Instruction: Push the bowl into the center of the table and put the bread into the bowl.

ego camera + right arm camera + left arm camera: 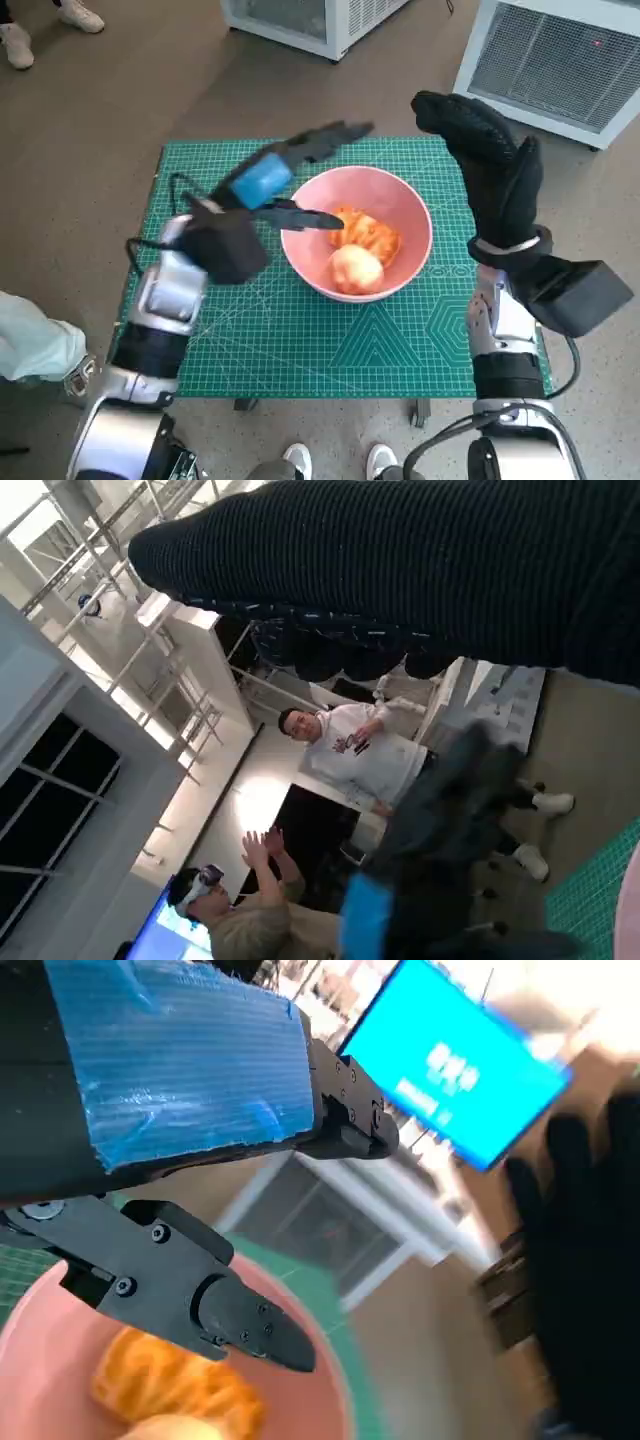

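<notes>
A pink bowl stands near the middle of the green cutting mat. Inside it lie an orange croissant-like bread and a pale round bun. The left wrist view shows the bowl and the bread close up. My left hand hovers over the bowl's left rim, fingers apart and holding nothing; its blue-taped back fills the left wrist view. My right hand is raised to the right of the bowl, fingers together and empty; its glove crosses the right wrist view.
White appliances stand on the floor beyond the table. A person's shoes show at the near edge, and a trouser leg at the left. Two people appear in the right wrist view, and a blue screen in the left wrist view.
</notes>
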Robot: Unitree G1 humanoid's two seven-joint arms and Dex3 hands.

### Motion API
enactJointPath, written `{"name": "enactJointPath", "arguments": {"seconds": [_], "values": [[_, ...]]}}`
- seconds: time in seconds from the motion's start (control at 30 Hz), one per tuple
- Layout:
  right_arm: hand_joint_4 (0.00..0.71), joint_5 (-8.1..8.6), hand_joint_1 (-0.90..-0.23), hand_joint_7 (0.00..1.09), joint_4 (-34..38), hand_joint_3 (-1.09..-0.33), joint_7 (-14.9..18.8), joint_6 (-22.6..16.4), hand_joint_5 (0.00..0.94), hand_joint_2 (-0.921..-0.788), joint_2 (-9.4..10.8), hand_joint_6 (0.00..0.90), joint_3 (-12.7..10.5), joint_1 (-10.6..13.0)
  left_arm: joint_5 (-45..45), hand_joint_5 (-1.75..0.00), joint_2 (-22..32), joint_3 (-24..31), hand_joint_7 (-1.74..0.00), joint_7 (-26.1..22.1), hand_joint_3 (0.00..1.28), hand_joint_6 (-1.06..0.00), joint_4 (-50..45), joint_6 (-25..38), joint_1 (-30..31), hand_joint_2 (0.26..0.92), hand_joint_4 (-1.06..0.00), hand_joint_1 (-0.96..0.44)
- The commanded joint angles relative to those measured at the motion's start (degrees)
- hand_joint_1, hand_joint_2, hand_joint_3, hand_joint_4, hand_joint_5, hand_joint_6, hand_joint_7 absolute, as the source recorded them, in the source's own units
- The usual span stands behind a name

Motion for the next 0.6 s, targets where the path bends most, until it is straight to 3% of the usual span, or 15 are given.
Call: {"name": "enactJointPath", "arguments": {"seconds": [0.03, 0.27, 0.6], "values": [[0.226, -0.23, -0.703, 0.52, 0.5, -0.727, -0.5, 0.7, 0.0, -0.921, 0.1, 0.059, -0.3, 0.4, -5.8, 0.0, -1.2, 3.2, -0.01, -0.7, 0.09, -0.32, -4.1, -1.0, 2.7, 0.917, -0.22, -0.56], [0.224, -0.86, -0.69, 0.52, 1.2, -0.73, -1.1, 0.7, 0.0, -0.921, 0.1, 0.058, -0.2, -0.4, -12.9, 0.0, -5.1, 6.9, -0.01, 0.1, 0.18, -0.31, -4.7, -5.2, 5.3, 0.921, -0.2, -0.57], [0.221, -2.04, -0.679, 0.52, 1.4, -0.742, -2.6, 0.9, 0.0, -0.921, -0.1, 0.056, 0.2, -1.2, -15.2, 0.0, -9.1, 9.9, -0.01, 2.2, 0.29, -0.31, 0.2, -13.1, 6.1, 0.921, -0.2, -0.68]]}}
